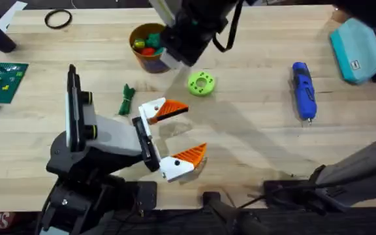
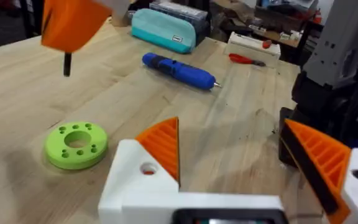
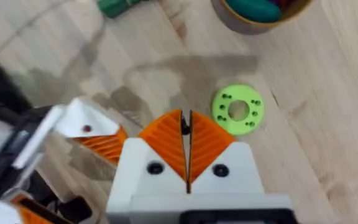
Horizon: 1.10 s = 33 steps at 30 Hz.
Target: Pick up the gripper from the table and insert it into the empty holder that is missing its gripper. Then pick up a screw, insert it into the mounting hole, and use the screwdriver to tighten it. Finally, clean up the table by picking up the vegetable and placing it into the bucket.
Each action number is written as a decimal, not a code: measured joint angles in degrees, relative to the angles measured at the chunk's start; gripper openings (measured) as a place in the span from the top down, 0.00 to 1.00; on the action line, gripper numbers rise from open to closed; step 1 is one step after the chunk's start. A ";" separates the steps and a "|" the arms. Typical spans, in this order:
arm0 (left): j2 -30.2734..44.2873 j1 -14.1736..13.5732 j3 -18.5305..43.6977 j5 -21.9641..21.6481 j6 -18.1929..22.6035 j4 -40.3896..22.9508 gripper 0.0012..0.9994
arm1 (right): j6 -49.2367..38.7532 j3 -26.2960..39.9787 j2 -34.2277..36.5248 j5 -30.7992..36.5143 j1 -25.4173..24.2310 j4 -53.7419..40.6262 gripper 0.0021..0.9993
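My right gripper (image 3: 186,124) is shut on a small dark screw (image 2: 67,63) that hangs from its orange tips. It hovers over the table (image 1: 253,137) between the bucket (image 1: 147,46) and a lime-green disc with holes (image 1: 201,83). Lower on the table, my left gripper (image 1: 194,128) is open and holds nothing. The dark green vegetable (image 1: 127,100) lies just left of it. At the right, the blue screwdriver (image 1: 303,90) lies flat. The bucket holds colourful toy pieces. The gripper finger for the holder is already in place on my left arm.
A teal pouch (image 1: 356,49) sits at the far right corner. A green circuit board (image 1: 2,78) and a black ring (image 1: 57,19) lie at the left. A red-handled tool (image 2: 247,59) and a white box (image 2: 253,45) lie beyond the screwdriver.
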 joint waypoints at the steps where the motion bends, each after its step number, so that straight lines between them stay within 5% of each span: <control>1: 0.00 0.00 0.00 0.00 0.00 0.00 0.01 | 0.00 1.12 0.00 -0.02 0.74 -0.50 1.00; 17: 0.00 0.00 0.00 0.07 0.00 -0.02 0.01 | -0.02 6.57 0.00 -0.02 12.92 -6.03 1.00; 33: 0.00 0.00 0.00 0.09 0.00 -0.02 0.01 | 0.00 6.57 0.00 -0.02 13.37 -8.77 1.00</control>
